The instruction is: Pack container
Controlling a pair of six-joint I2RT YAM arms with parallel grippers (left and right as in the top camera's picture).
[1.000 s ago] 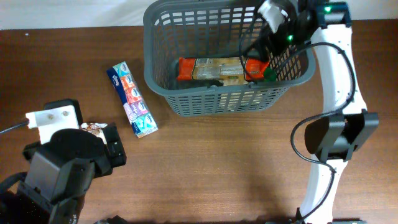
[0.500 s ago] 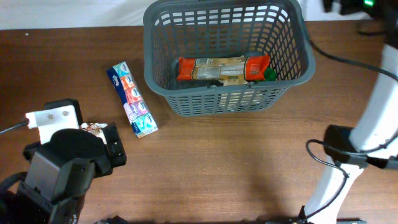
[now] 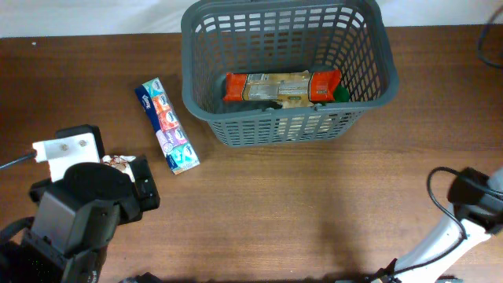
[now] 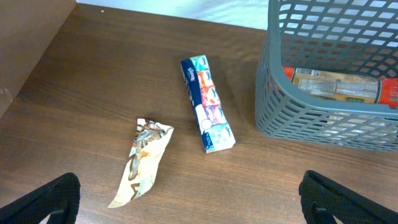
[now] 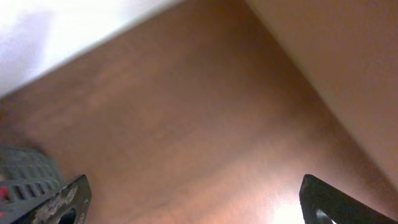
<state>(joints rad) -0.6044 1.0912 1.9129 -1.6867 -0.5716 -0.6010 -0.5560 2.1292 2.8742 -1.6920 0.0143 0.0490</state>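
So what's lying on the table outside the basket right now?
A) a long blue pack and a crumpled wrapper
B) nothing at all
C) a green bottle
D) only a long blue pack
A: the long blue pack and the crumpled wrapper both lie outside the basket.

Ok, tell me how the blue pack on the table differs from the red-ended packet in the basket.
The blue pack lies on the table, left of the basket; the red-ended packet lies on the basket's floor. Seen from overhead, the blue pack runs diagonally, the packet straight across. The blue pack shows coloured panels; the packet has a tan middle. Both are long, narrow and lie flat.
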